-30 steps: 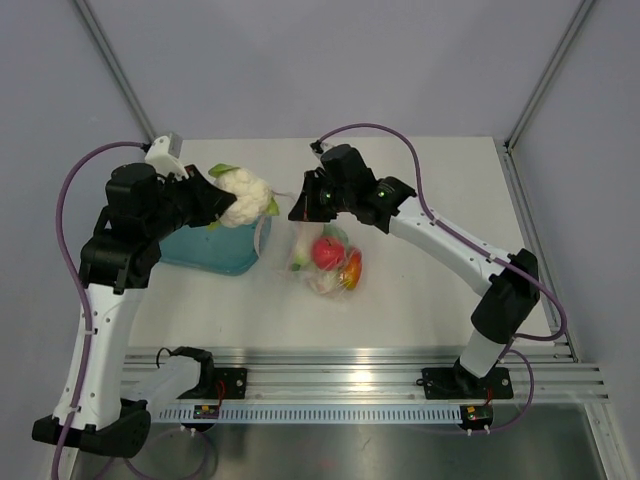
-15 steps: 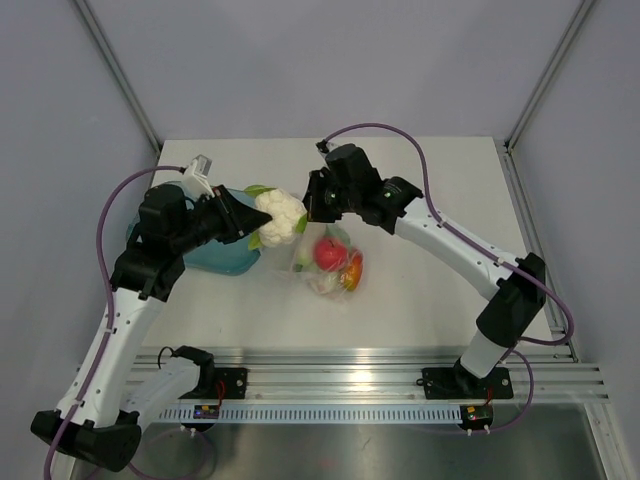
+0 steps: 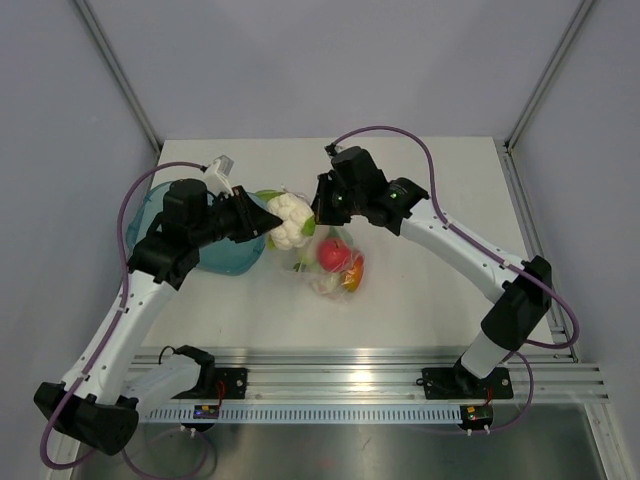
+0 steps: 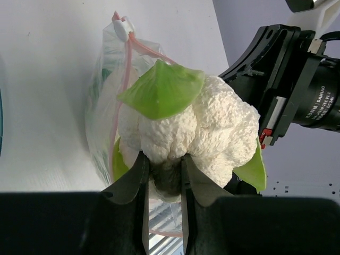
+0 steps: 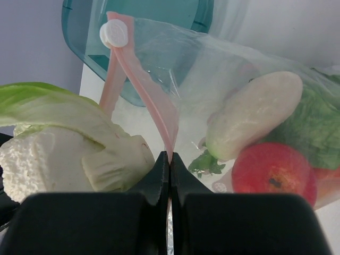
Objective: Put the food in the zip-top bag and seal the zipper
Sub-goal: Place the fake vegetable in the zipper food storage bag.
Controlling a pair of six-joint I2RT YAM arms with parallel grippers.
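My left gripper (image 4: 162,162) is shut on a white toy cauliflower (image 3: 288,220) with green leaves (image 4: 159,87) and holds it at the mouth of the clear zip-top bag (image 3: 325,262). My right gripper (image 5: 169,158) is shut on the pink zipper strip (image 5: 151,93) and holds that edge of the bag up; its white slider (image 5: 113,33) sits at the strip's far end. Inside the bag lie a red tomato (image 5: 273,172), a cream piece (image 5: 254,112), green leaves (image 5: 313,125) and an orange piece (image 3: 353,270). The cauliflower also shows in the right wrist view (image 5: 69,154).
The teal translucent bowl (image 3: 215,252) stands on the white table left of the bag, under my left arm; its rim shows behind the bag in the right wrist view (image 5: 159,10). A metal rail (image 3: 350,362) runs along the near table edge.
My left gripper has carried the cauliflower rightward from above the bowl to the bag's mouth. My right gripper has shifted slightly right, still holding the zipper edge.
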